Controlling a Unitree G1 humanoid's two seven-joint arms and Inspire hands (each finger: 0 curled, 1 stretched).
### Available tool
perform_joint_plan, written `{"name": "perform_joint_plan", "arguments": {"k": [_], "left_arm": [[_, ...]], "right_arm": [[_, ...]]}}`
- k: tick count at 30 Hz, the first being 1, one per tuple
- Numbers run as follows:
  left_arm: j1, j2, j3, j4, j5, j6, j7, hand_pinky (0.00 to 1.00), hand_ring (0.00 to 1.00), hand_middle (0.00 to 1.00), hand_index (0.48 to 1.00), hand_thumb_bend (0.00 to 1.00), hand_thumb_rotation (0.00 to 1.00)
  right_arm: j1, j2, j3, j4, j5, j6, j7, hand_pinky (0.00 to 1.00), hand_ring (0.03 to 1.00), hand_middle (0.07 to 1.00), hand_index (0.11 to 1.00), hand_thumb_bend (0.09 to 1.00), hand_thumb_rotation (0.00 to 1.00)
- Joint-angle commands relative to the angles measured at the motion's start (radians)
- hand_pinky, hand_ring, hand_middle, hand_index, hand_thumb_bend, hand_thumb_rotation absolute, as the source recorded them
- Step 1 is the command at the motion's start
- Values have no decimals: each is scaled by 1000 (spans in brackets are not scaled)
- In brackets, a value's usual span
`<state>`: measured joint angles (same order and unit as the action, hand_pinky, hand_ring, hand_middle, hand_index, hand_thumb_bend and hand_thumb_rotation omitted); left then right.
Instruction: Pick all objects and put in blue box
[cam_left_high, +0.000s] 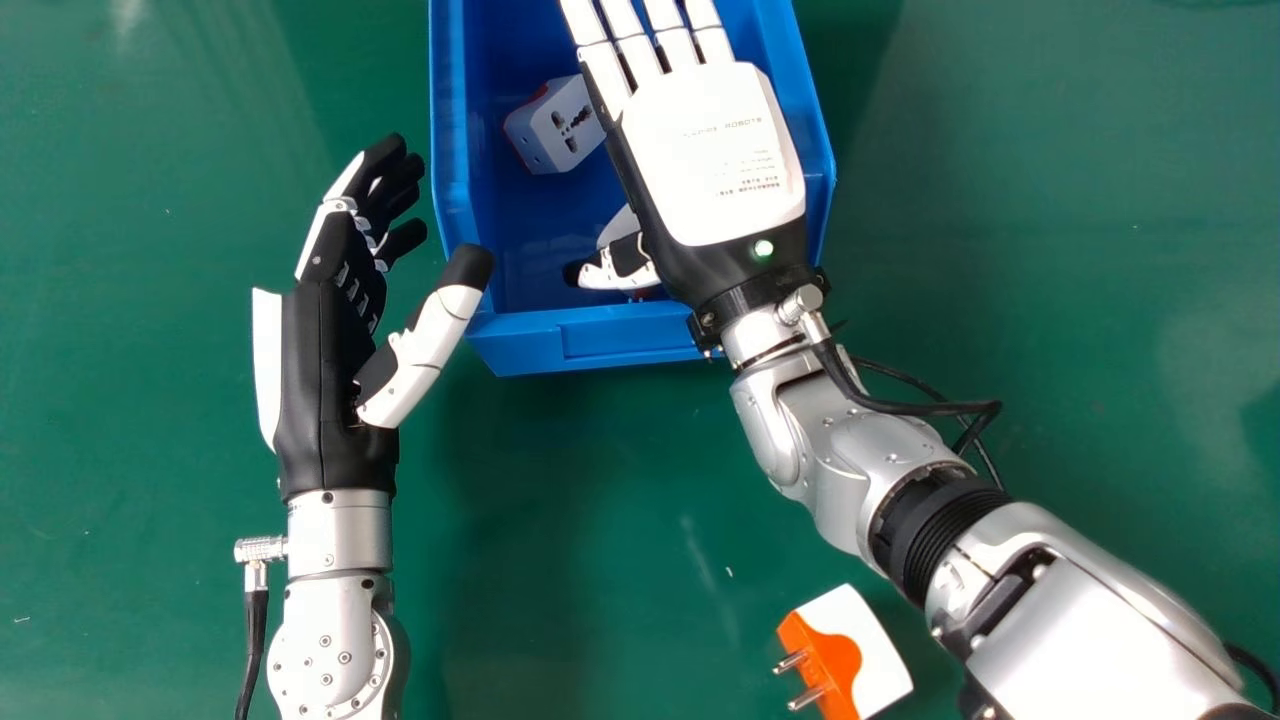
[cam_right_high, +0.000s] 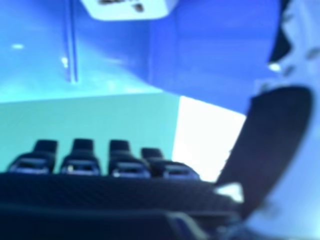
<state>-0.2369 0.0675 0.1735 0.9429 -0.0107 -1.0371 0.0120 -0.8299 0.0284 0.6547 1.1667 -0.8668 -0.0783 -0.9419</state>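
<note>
- Green table (cam_left_high: 600, 520).
- Blue box (cam_left_high: 620, 340) on it.
- My right robot hand (cam_left_high: 710, 150), released, over the box; left robot hand (cam_left_high: 328, 380), relaxed, beside it.
- Orange-and-white plug (cam_left_high: 868, 635) on the table: likely light, stiff, slick; grip its white sides.

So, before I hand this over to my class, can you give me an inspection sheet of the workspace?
Surface: green tabletop with faint pale marks
Job's things: blue box holds a multi-socket travel adapter; orange-and-white plug adapter lies outside it, pins bare; pale object by the right thumb, mostly hidden, can't identify
Clutter: small pale specks only
Left robot hand: open, beside the box
Right robot hand: open, palm down over the box
Cables: black cable at the left wrist; black cable loop by the right
Surroundings: nothing seen
</note>
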Motion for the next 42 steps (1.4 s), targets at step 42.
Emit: {"name": "perform_joint_plan", "arguments": {"k": [42], "left_arm": [[40, -3, -7, -43, -26, -6, -44, 870, 891, 863, 837, 819, 513]], "right_arm": [[794, -227, -324, -1318, 352, -12, 751, 930, 953, 985, 987, 795, 487]]}}
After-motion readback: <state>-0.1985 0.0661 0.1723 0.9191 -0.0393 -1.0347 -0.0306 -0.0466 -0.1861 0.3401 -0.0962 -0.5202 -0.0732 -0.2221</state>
